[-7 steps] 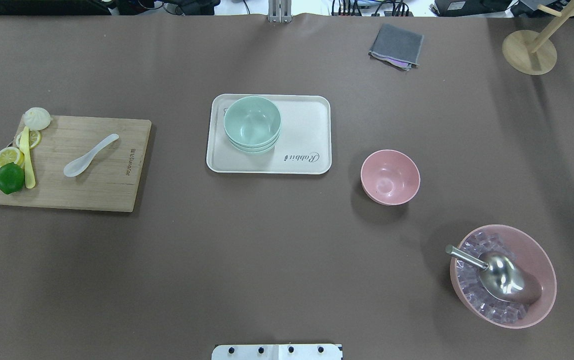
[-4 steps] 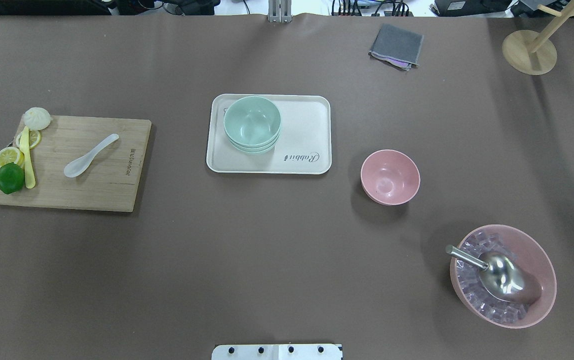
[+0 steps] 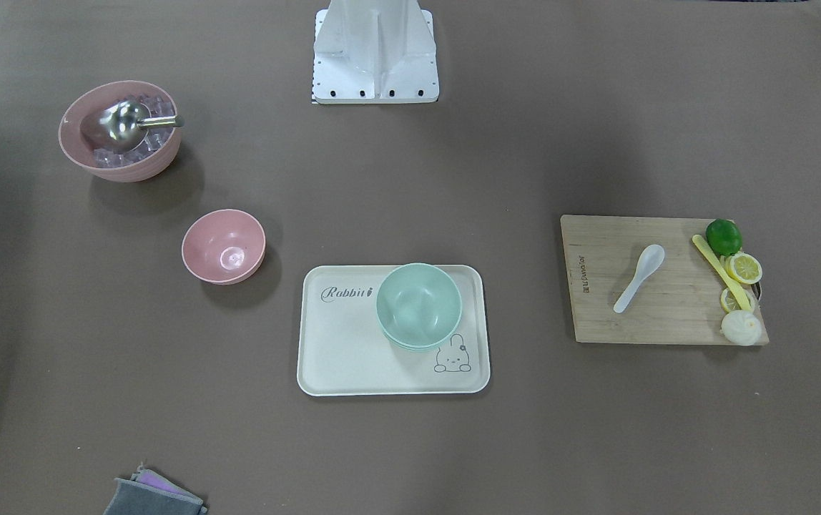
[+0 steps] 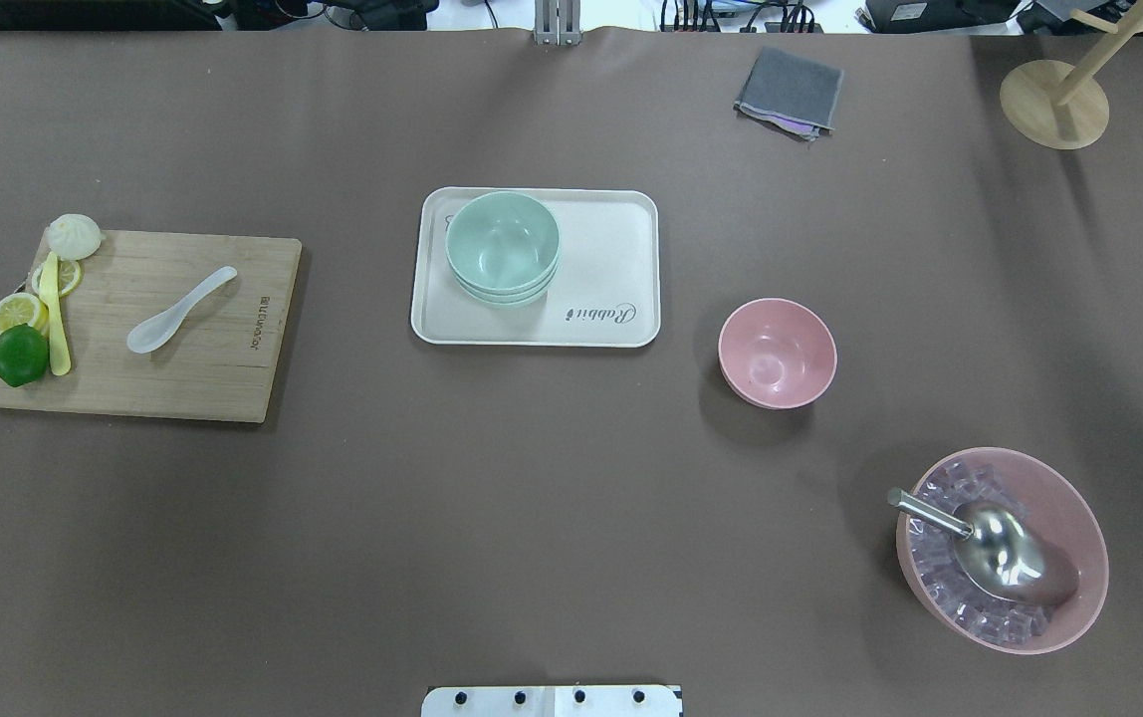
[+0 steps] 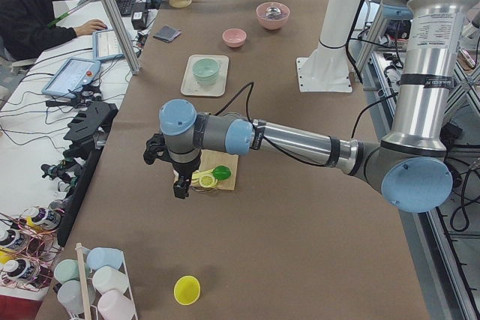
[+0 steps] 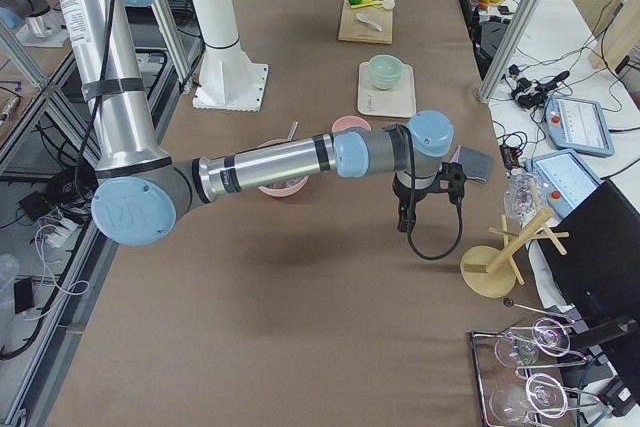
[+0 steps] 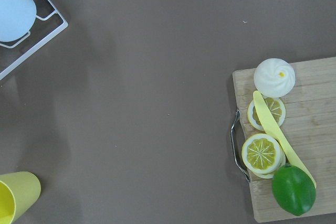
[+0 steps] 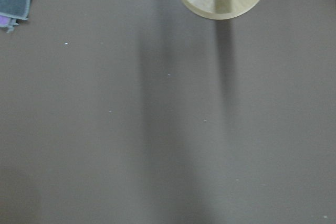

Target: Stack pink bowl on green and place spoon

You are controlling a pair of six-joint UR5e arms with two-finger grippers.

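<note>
The small pink bowl (image 4: 777, 354) stands empty on the brown table, right of the cream tray (image 4: 611, 259). Stacked green bowls (image 4: 502, 246) sit in the tray's far left corner. A white translucent spoon (image 4: 178, 311) lies on the wooden cutting board (image 4: 203, 378) at the left. Neither gripper shows in the overhead or front views. The left gripper (image 5: 180, 187) hangs beyond the board's outer end, seen only in the exterior left view. The right gripper (image 6: 404, 223) hangs near the wooden stand, seen only in the exterior right view. I cannot tell whether either is open or shut.
A large pink bowl (image 4: 1099, 573) with ice cubes and a metal scoop (image 4: 1000, 543) sits near right. A grey cloth (image 4: 791, 92) and wooden stand (image 4: 1054, 105) are at the far right. A lime (image 4: 20, 355), lemon slices and a bun edge the board. A yellow cup (image 7: 16, 200) stands left of it.
</note>
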